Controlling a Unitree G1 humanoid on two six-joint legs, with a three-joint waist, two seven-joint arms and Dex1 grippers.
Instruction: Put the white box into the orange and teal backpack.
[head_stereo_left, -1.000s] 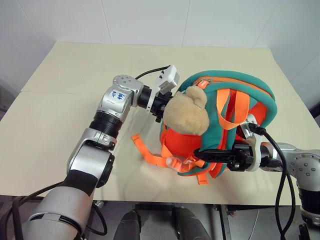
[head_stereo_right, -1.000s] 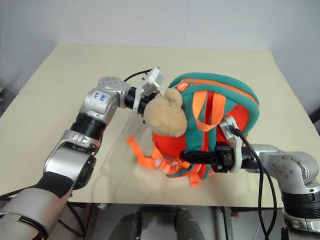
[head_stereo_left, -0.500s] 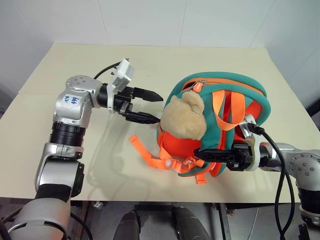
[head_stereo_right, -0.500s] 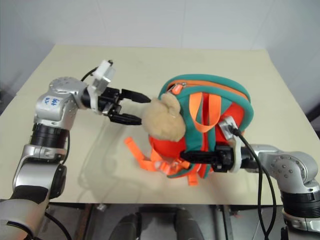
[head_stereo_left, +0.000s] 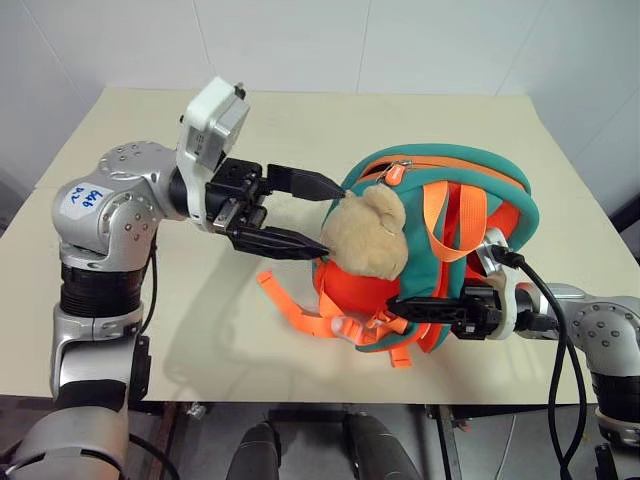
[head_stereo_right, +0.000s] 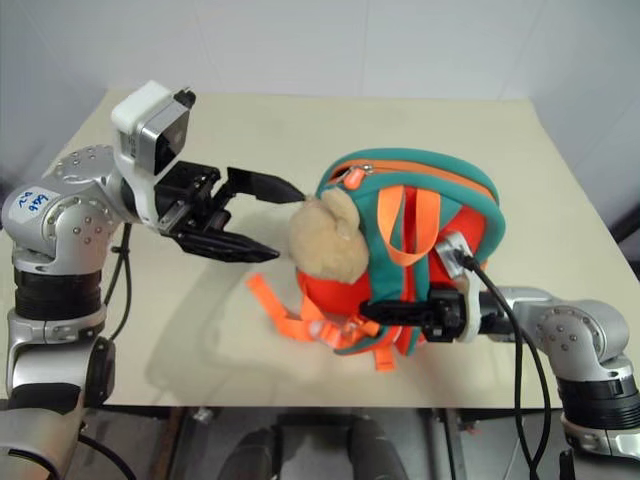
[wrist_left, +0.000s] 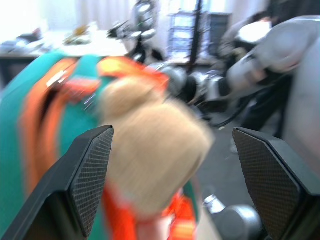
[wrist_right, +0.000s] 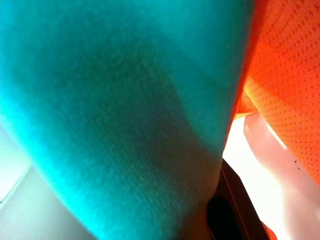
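Subject: orange and teal backpack (head_stereo_left: 440, 250), standing on the cream table (head_stereo_left: 120, 290) toward the robot's right; its tan plush bear head (head_stereo_left: 368, 235) faces the left arm; loose orange webbing straps (head_stereo_left: 295, 310) trail on the table below it.

Left gripper (head_stereo_left: 300, 215): 2 black fingers spread wide, empty, held level and pointing at the bear head, just short of it; the left wrist view shows both finger pads (wrist_left: 92, 175) well apart with the bear head between them and no contact.

Right gripper (head_stereo_left: 425, 310): fingers drawn narrow on the backpack's lower front edge, apparently pinching teal edging or a strap (the right wrist view presents only teal and orange fabric pressed close, so the exact part gripped cannot be confirmed).

White box: no white case is to be seen on the table or in either gripper; it is possibly inside the backpack already, though the frames cannot establish this.

Handling judgement: the backpack is soft, light and will sag or tip if released; the padded teal rim or a shoulder strap gives the firmest hold; the plush head would deform and slip; webbing may snag the fingers.
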